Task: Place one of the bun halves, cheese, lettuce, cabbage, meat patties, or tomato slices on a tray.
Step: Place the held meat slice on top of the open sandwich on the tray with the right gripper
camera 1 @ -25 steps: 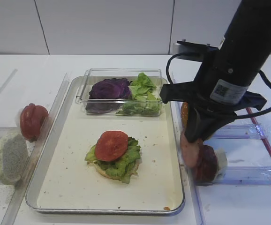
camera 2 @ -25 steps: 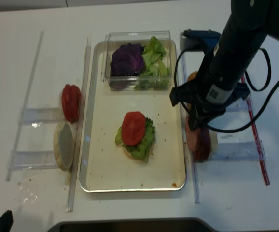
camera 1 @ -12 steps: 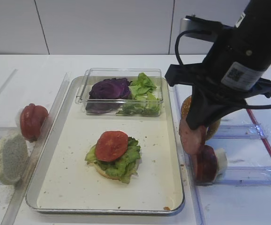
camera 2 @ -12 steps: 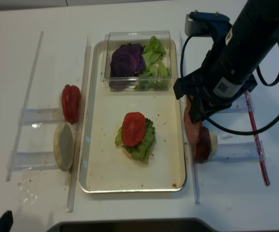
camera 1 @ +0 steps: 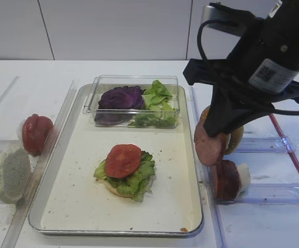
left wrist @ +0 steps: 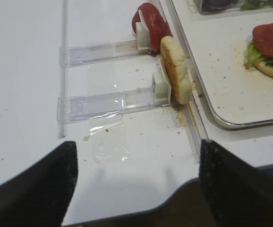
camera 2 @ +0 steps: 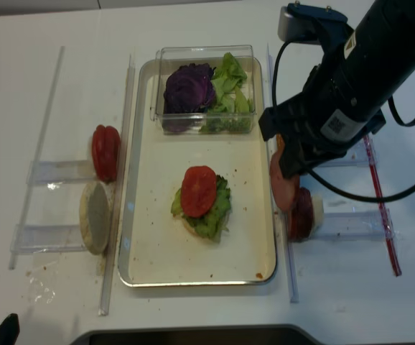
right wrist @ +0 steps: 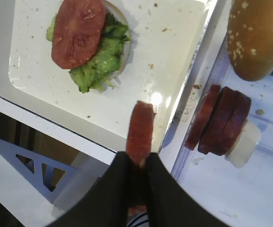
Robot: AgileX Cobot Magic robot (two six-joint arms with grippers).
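Silver tray [camera 1: 82, 217] at centre, carrying a stack of bun, lettuce [camera 1: 139, 178] and tomato slice [camera 1: 122, 160]. Above its three o'clock rim, right gripper [right wrist: 139, 163] clamped on one meat patty [camera 1: 210, 146], held on edge, clear of the remaining patties [camera 1: 226, 179] racked at four o'clock. Best carried toward nine o'clock, turned flat over the tomato, lowered until touching, then released. Left gripper [left wrist: 136, 182] spread wide, idle near the pale bun half [left wrist: 176, 71].
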